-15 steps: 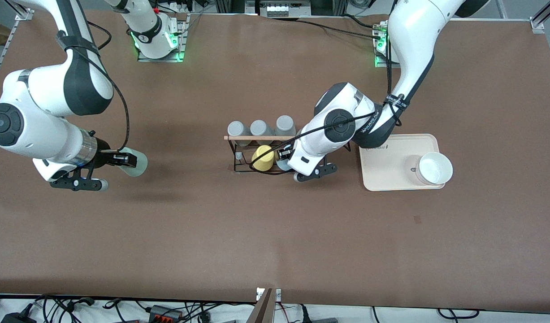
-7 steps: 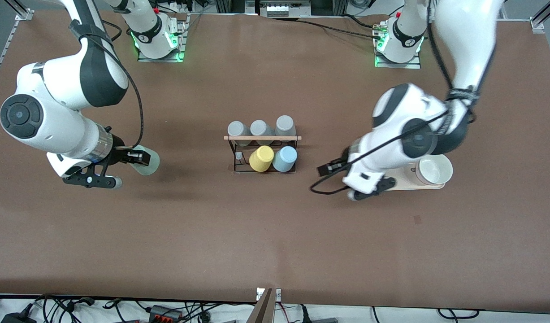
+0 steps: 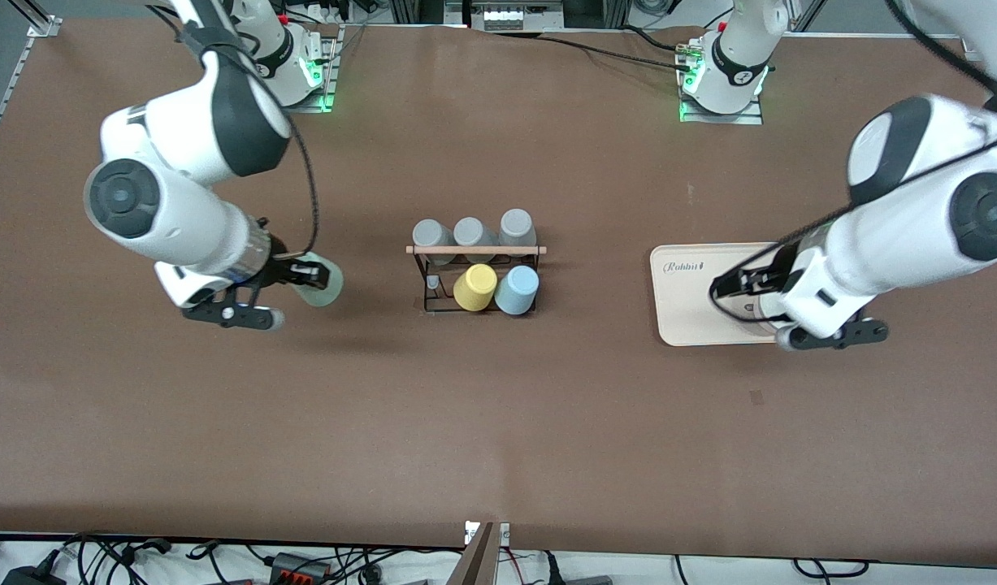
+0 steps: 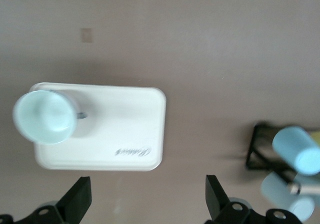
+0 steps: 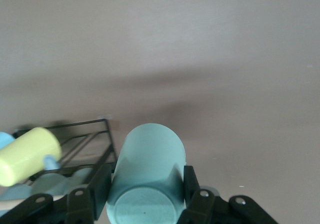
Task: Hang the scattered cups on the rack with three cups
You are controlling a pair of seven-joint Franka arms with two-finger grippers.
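Note:
The rack (image 3: 426, 280) is a black wire stand with a wooden rod (image 3: 475, 250) at mid-table. The light blue cup (image 3: 516, 290) hangs on it beside a yellow cup (image 3: 474, 288). Both also show in the wrist views: the blue cup (image 4: 296, 150) and the yellow one (image 5: 27, 155). My right gripper (image 3: 301, 277) is shut on the mint-green cup (image 3: 324, 288), held sideways above the table toward the right arm's end of the rack. In the right wrist view the cup (image 5: 150, 159) sits between the fingers (image 5: 99, 186). My left gripper (image 3: 738, 286) is open and empty over the cream tray (image 3: 689, 309).
Three grey cups (image 3: 470, 233) hang on the rack's side farther from the camera. A white cup (image 4: 45, 116) stands on the tray (image 4: 125, 134); in the front view the left arm hides it.
My left gripper has let go of the blue cup on the rack and swung away to over the tray. My right gripper has carried the mint-green cup closer to the rack.

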